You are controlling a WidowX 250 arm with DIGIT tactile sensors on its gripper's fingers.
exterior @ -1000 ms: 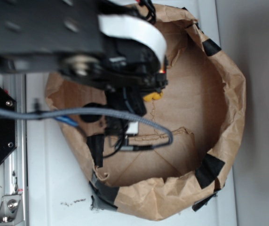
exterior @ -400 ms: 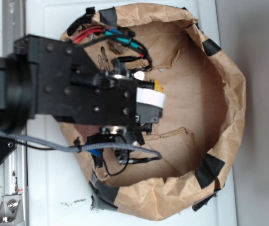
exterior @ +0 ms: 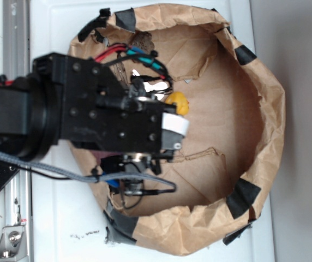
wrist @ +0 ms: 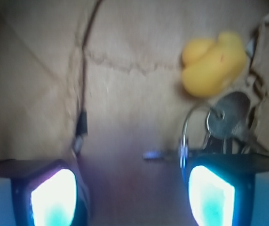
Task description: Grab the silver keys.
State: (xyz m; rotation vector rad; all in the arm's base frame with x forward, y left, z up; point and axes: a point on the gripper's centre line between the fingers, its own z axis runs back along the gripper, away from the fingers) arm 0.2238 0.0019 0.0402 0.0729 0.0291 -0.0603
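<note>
The silver keys (wrist: 226, 120) lie on the brown paper floor, a bunch on a thin wire ring (wrist: 187, 129) with one rounded head uppermost. They sit just beyond my right fingertip (wrist: 212, 193), outside the gap. My gripper (wrist: 132, 195) is open, with only bare paper between its fingers. A yellow rubber toy (wrist: 214, 61) rests right behind the keys. In the exterior view my black arm (exterior: 107, 117) covers the fingers and most of the keys' spot, beside the yellow toy (exterior: 177, 102).
Everything sits inside a crumpled brown paper bag (exterior: 265, 109) rolled into a bowl and taped with black strips (exterior: 242, 197). A brown rough lump (exterior: 142, 41) lies near the bag's top wall. Cables (exterior: 139, 54) loop off the arm. The metal rail (exterior: 14, 33) runs along the left.
The arm has swung from the frame's upper left down over the bag's left half, then edged slightly down the frame. The yellow toy and the brown lump now show more fully.
</note>
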